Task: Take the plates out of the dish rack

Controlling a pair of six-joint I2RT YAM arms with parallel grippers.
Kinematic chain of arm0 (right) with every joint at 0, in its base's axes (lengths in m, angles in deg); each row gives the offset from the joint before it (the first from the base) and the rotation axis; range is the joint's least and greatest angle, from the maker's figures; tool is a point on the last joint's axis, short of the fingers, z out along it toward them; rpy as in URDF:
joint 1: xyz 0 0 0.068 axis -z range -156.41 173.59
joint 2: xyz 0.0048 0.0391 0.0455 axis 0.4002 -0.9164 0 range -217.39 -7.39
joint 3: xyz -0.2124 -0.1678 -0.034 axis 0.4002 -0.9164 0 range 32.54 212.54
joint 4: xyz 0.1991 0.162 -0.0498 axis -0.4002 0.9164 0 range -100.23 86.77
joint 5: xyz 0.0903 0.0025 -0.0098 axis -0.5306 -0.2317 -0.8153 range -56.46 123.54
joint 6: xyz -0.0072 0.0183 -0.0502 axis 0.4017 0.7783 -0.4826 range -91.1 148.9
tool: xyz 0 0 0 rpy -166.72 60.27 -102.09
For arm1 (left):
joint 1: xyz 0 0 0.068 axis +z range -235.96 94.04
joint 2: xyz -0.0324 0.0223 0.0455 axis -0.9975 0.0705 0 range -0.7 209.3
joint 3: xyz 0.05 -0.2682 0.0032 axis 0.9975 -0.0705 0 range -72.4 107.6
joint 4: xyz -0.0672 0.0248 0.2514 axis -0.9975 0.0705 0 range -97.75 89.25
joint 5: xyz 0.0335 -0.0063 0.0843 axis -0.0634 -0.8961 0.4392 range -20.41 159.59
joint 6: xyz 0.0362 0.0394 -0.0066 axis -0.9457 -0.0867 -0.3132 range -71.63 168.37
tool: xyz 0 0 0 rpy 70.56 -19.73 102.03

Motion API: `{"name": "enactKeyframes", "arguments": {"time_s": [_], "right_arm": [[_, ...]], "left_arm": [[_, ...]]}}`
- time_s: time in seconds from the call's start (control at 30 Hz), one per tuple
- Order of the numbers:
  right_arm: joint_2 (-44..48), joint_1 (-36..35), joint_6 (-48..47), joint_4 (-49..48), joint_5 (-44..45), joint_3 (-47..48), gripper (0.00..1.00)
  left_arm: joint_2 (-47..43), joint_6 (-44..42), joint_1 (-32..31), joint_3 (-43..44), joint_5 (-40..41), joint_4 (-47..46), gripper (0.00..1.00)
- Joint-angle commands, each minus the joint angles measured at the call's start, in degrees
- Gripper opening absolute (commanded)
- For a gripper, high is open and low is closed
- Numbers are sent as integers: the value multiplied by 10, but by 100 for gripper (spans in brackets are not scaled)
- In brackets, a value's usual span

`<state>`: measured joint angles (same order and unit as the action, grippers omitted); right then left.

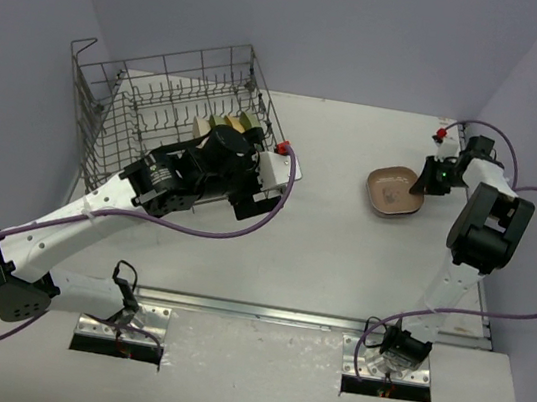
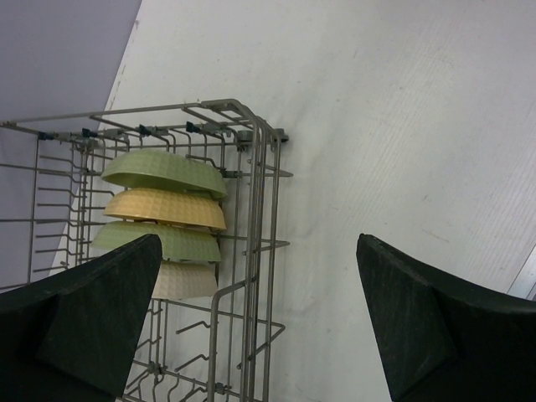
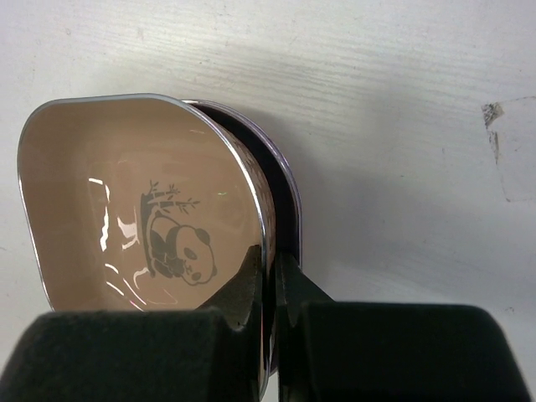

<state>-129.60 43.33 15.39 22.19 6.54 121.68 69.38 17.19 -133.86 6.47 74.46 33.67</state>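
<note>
From above, the left gripper hangs over the rack, low and close; I'd say it could snag on it going in. At the left wrist, its jaws are spread wide and empty, with four plates standing on edge in the rack just ahead. At the right wrist, the right gripper pinches the tan plate by its rim, over a lavender plate. That thin hold could slip.

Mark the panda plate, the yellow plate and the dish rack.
panda plate point(image 3: 142, 209): right wrist view, glossy inner face.
yellow plate point(image 2: 167, 208): left wrist view, textured underside.
dish rack point(image 1: 89, 119): top external view, left wire wall.
</note>
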Motion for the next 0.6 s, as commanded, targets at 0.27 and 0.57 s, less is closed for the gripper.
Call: {"name": "enactKeyframes", "arguments": {"time_s": [0.27,0.57], "right_arm": [[34,-5,48,-39,48,-104,0],[85,-6,103,-60,106,-180,0]], "left_arm": [[-3,7,11,13,1,-16,100],[-2,17,14,10,13,-21,100]]}}
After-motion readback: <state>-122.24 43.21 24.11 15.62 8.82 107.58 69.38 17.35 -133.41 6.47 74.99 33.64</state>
